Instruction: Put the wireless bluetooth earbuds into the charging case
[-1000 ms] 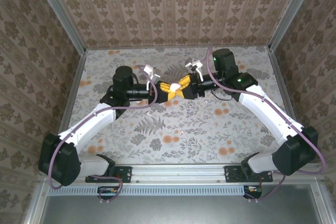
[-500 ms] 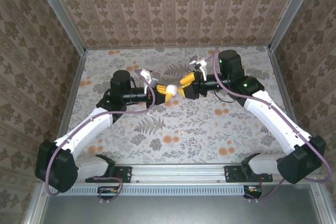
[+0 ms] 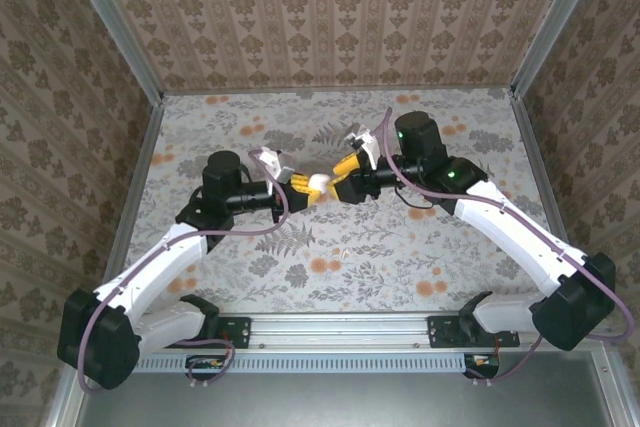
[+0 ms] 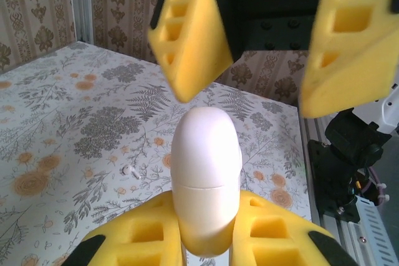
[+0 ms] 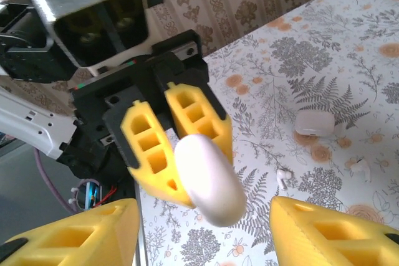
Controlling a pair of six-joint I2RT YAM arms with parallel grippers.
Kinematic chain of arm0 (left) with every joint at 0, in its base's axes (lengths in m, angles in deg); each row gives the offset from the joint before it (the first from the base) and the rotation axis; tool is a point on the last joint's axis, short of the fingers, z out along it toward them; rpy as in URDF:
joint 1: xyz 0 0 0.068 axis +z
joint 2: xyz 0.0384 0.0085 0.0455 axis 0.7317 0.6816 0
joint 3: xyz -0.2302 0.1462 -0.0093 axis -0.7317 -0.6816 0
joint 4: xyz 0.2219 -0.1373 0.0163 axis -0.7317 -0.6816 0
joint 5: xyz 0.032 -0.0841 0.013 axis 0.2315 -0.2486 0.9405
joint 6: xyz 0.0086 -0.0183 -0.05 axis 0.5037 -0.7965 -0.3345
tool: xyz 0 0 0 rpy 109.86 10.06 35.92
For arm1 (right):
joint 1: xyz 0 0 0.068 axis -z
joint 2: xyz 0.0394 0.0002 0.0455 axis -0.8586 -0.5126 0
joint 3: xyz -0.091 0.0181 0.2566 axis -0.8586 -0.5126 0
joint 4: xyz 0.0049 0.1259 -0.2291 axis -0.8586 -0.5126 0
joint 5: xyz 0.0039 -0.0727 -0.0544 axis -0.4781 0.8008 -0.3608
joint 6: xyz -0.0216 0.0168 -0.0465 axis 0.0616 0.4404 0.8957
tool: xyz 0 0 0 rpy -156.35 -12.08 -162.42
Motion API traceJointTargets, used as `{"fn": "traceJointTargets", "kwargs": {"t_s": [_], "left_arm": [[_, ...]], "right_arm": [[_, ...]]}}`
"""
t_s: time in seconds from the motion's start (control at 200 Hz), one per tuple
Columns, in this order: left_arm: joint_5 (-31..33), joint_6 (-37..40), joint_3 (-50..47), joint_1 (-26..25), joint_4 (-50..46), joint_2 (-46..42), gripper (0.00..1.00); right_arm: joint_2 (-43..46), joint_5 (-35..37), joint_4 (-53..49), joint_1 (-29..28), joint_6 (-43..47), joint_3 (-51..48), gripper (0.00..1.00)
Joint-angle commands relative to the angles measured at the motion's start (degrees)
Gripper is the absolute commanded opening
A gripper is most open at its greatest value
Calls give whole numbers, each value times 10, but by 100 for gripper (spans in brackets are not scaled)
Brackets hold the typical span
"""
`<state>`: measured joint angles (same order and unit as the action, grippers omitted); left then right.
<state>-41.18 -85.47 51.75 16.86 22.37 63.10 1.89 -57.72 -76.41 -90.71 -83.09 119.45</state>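
A white, closed charging case (image 4: 206,172) is held above the table, clamped at its lower end between the yellow foam fingers (image 4: 131,241) of my left gripper (image 4: 209,238). In the top view the case (image 3: 320,184) sits at mid-table between both grippers. My right gripper (image 5: 202,232) faces it, its jaws standing wide on either side of the case (image 5: 209,179) without touching it. Two earbuds lie on the floral table. In the right wrist view two earbuds (image 5: 283,177) (image 5: 361,167) lie below.
A second white case (image 5: 315,123) rests closed on the table near the earbuds. The right gripper's yellow fingers (image 4: 193,35) hang above the held case in the left wrist view. Patterned walls and a metal frame (image 3: 140,162) enclose the table.
The right gripper has opened and drawn off the case, which stays in the left gripper. Both grippers have shifted slightly left and toward the near edge.
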Motion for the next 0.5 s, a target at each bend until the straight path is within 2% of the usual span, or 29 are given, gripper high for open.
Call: {"fn": "traceJointTargets", "kwargs": {"t_s": [0.0, 0.495], "left_arm": [[-16, -12, -19, 0, 46, -21, 0], [-46, -65, -37, -1, 113, -14, 0]], "right_arm": [[-18, 16, 13, -3, -17, 12, 58], [-46, -35, 27, -5, -24, 21, 59]]}}
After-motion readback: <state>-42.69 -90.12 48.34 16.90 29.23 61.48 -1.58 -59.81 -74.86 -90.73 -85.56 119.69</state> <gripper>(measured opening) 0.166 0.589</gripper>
